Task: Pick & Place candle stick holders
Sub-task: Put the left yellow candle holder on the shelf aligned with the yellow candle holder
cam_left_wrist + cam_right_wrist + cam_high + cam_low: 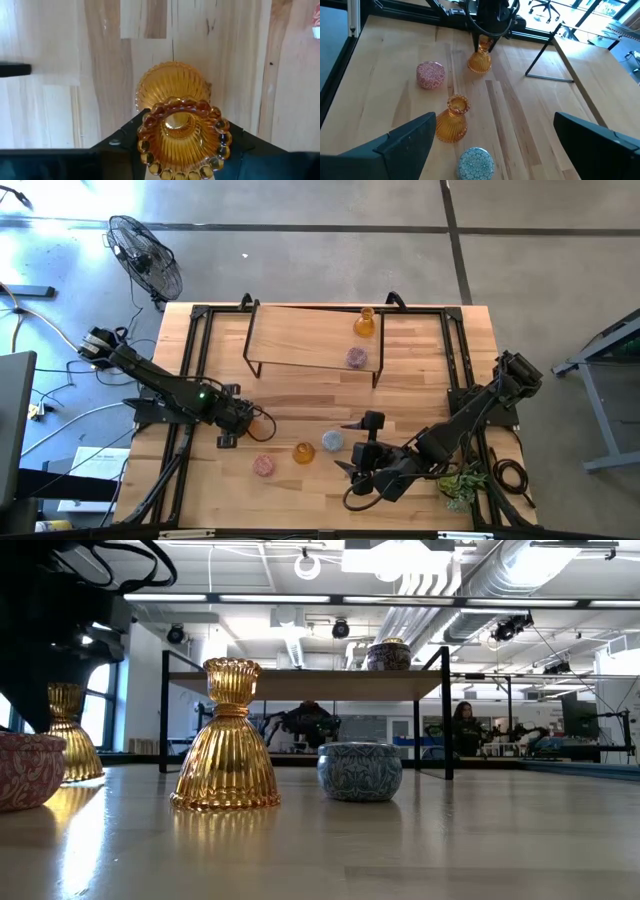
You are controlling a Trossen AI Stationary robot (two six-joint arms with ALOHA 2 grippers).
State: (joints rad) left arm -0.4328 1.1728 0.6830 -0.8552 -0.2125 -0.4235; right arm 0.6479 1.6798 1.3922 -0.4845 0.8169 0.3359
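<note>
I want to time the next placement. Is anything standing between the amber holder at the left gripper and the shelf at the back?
Nothing visible does. The left gripper is at the amber holder, and only bare table lies between it and the shelf. The other holders sit off that path.

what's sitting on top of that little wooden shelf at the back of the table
Two candle stick holders stand on the wooden shelf: an amber flask-shaped holder near its back edge and a mauve round holder near its front edge. The table under the shelf is covered in the overhead view.
</note>
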